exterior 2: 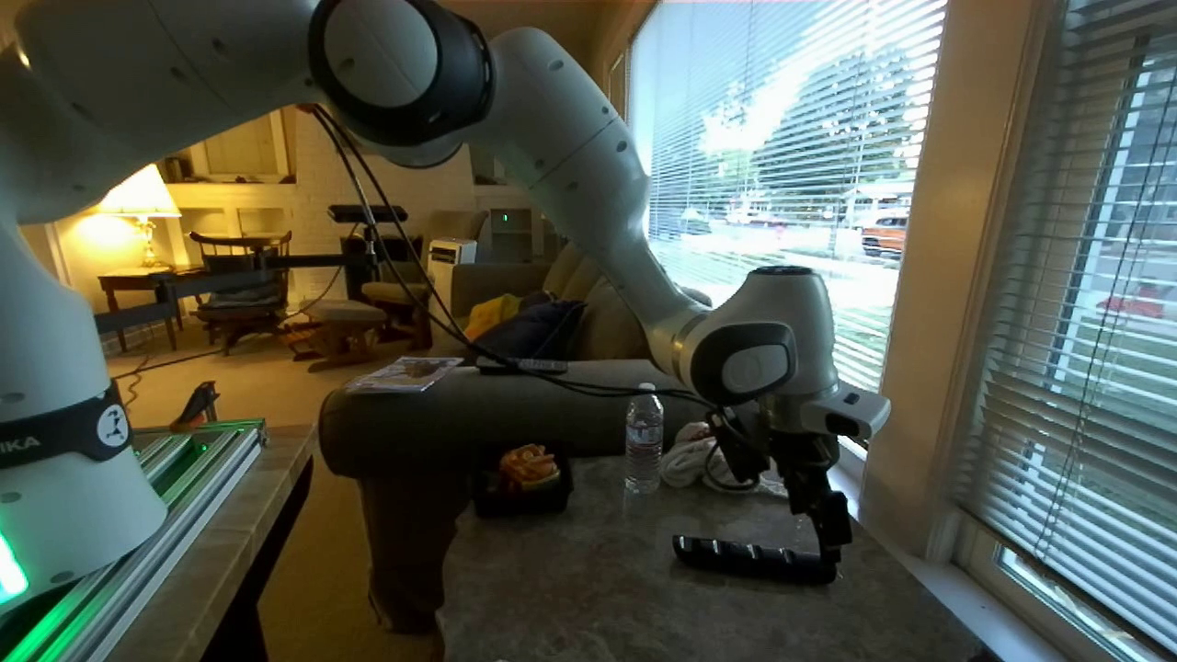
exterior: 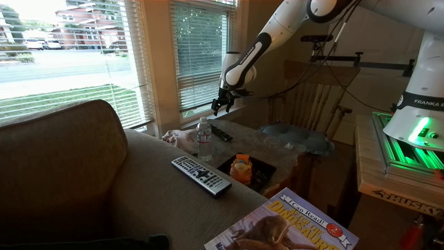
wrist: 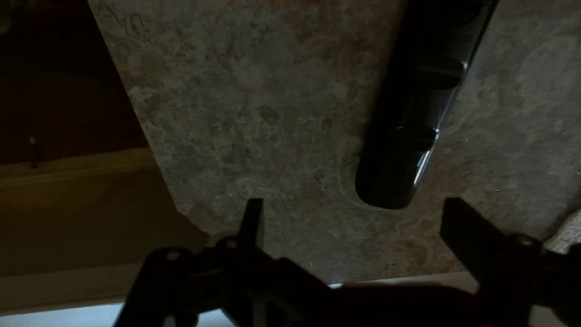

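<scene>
Black and glossy: a long, narrow ridged bar [wrist: 408, 122] with a rounded end, several bands across its top and a bright streak of light down one edge. Exact kind impossible to tell. Lying flat on the mottled grey-brown tabletop [exterior 2: 570, 588], towards the window [exterior: 204, 62], near a clear water bottle [exterior: 204, 152] and a crumpled white cloth [exterior: 178, 139]; also on that surface, an orange object [exterior: 241, 172] in a black tray [exterior 2: 522, 503].

Near the bar's rounded end, a black gripper [wrist: 353, 206] with fingers spread wide, only air between them. Visibly raised off the tabletop in an exterior view.

On a dark panel [exterior: 258, 47] of the white arm [exterior: 282, 19], "FRANKA EMIKA" in small pale capitals; on the base band [exterior: 428, 100], "FRANKA E", then cut off by the view's edge. Along the front of the wooden worktop [exterior: 367, 185], "HUSKY" in dark letters beside a dark emblem [exterior: 381, 193]. On the cover of a book [exterior: 295, 222], "I Can Read!" across a white ribbon [exterior: 309, 214], "2" in white on a red disc [exterior: 334, 230], and "AFTER THE DINOSAUR" in yellow capitals, final part cropped; a mammoth-like animal [exterior: 263, 229] with tusks below. Near it on the padded sofa arm [exterior: 152, 166], a silver remote control [exterior: 201, 176] with rows of keys and a brand mark too small to read surely. On the bottle, a red-and-blue label [exterior: 204, 138], wording likewise illegible.
</scene>
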Tool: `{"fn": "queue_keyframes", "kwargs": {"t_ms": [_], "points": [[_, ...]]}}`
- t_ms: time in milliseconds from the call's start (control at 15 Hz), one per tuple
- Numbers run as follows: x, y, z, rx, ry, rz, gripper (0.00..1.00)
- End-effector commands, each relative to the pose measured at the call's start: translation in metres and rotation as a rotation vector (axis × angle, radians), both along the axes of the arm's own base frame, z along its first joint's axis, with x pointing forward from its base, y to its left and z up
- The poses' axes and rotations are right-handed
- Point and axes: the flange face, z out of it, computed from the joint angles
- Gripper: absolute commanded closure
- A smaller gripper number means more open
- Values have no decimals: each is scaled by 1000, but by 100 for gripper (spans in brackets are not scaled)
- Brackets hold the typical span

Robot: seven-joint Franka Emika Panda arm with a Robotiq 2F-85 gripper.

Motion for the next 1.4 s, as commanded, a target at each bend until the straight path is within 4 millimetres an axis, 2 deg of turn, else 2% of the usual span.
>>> {"fn": "queue_keyframes", "kwargs": {"t_ms": [0, 400, 600, 867, 1333], "points": [[6, -9, 2, 10, -31, 24, 0], [26, -35, 15, 46, -103, 12, 0], [34, -39, 12, 107, -136, -4, 0], [39, -33, -7, 176, -132, -7, 0], [39, -18, -39, 198, -32, 10, 0]]}}
